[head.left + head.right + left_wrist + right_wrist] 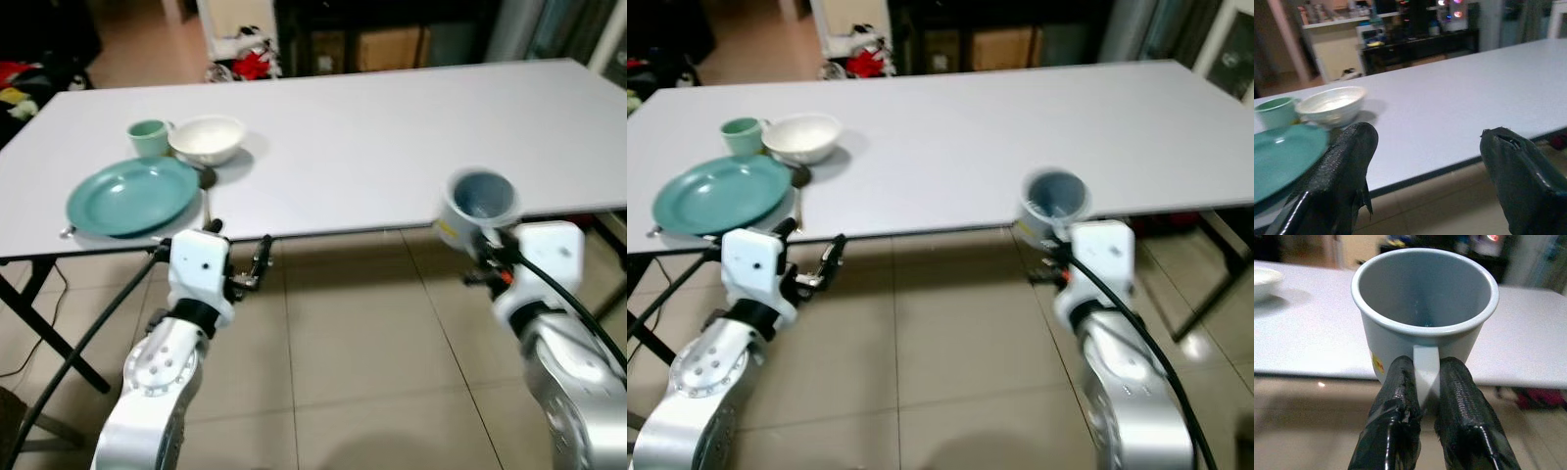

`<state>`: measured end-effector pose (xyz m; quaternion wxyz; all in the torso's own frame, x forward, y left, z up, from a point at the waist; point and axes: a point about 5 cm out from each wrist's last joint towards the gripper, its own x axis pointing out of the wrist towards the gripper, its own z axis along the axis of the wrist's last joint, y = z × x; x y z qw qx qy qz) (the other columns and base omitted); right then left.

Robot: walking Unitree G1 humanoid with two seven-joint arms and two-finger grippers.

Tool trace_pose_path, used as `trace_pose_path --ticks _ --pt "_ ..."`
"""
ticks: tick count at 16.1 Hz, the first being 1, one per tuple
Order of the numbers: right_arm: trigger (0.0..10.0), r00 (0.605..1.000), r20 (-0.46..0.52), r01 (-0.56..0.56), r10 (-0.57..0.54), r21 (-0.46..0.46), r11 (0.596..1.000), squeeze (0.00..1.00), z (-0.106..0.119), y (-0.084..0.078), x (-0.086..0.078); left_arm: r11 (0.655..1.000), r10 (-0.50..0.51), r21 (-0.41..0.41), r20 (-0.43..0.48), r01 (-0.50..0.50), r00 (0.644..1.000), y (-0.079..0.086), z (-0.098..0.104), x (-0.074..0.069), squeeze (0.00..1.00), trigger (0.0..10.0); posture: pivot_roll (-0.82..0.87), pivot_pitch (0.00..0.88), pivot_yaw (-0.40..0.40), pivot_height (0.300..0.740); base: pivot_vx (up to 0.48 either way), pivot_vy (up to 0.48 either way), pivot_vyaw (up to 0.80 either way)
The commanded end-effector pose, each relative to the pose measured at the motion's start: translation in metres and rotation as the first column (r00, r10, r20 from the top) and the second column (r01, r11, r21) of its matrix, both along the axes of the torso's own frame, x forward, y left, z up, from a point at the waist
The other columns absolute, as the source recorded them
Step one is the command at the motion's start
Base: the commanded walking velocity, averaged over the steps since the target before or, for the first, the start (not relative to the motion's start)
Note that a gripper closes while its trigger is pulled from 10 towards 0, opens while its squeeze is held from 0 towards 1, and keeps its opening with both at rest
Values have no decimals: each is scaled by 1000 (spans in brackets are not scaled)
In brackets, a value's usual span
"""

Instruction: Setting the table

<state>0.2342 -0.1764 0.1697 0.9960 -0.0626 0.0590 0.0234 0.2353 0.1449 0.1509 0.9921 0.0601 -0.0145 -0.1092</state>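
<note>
A pale blue mug [479,203] hangs at the white table's [392,137] near edge on the right. My right gripper [1422,384] is shut on its handle, with the mug [1424,316] upright and empty. On the table's left end lie a teal plate [132,195], a white bowl [208,139] and a small green cup [148,137]. My left gripper [240,257] stands open in front of the table edge, near the plate, with nothing between its fingers [1347,181].
Black folding table legs [44,323] and a cable run under the left end. Tiled floor [353,343] lies under the arms. Dark shelving and red clutter [250,64] stand behind the table. The table's middle and right are bare.
</note>
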Motion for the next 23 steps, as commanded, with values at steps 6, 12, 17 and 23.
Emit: trace_pose_path --ticks 6,12,17,23 --pt "10000 992 2 -127 127 -9 992 0 0 13 7 999 39 13 5 -39 999 6 0 -2 0 10000 -20 0 9 740 340 0 0" --pt "10000 990 -21 -138 137 -10 990 0 -3 11 6 999 29 15 7 -29 1000 3 0 0 0 10000 -22 0 9 740 344 0 0" --pt "10000 990 -8 -141 141 -21 990 0 -2 11 9 1000 22 18 13 -22 1000 4 1 1 0 10000 -19 0 10 740 343 0 0" --pt "10000 990 -10 -140 139 -31 990 0 -3 11 10 1000 13 18 13 -13 1000 3 1 1 0 10000 -17 0 17 740 343 0 0"
